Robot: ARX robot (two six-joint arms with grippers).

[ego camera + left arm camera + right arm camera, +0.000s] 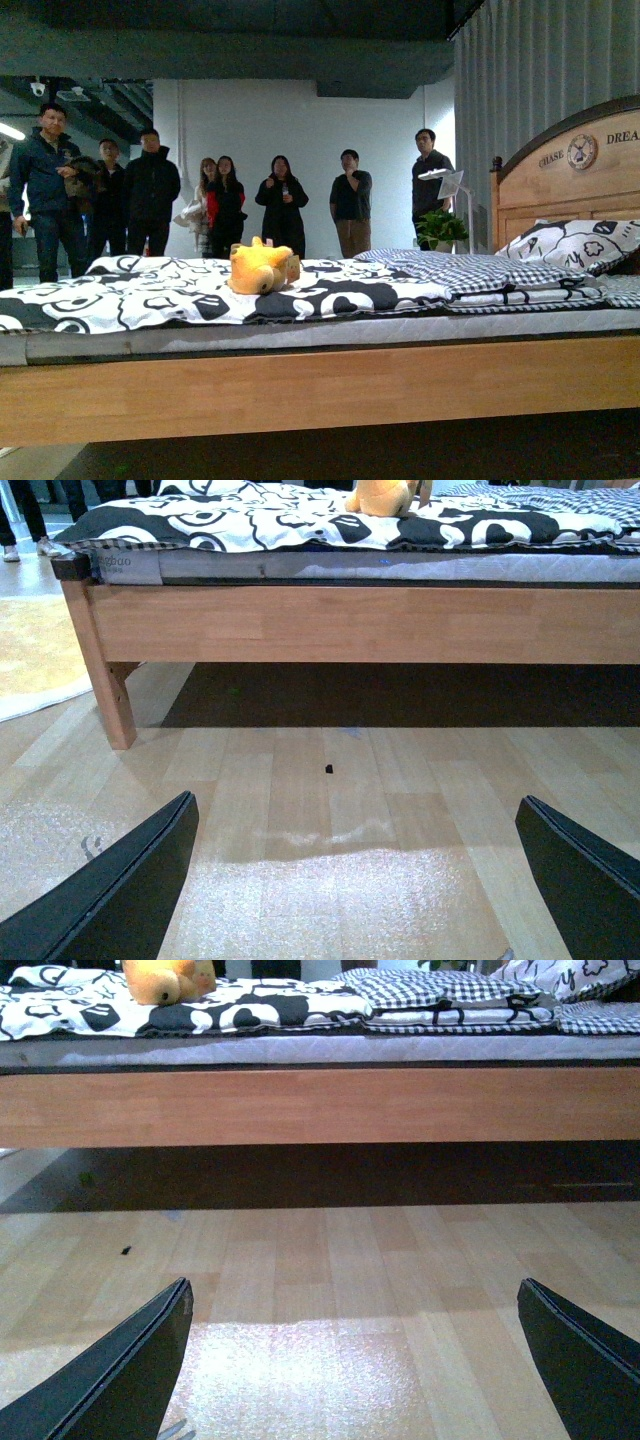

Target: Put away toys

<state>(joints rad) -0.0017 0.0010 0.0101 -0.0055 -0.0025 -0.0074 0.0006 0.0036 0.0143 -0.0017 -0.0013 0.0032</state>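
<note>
A yellow-orange plush animal [262, 267] lies on the black-and-white patterned quilt [150, 290] near the middle of the bed. It also shows at the edge of the left wrist view [382, 496] and of the right wrist view [165, 980]. My left gripper [355, 880] is open and empty, low over the wooden floor in front of the bed. My right gripper [352, 1360] is open and empty, also low over the floor, well short of the bed. Neither arm shows in the front view.
The wooden bed frame [320, 385] crosses the view, with a headboard [570, 170] at the right. A folded checked blanket [450, 270] and a patterned pillow [575, 245] lie toward the headboard. Several people [150, 190] stand behind the bed. A bed leg [105, 680] meets the floor.
</note>
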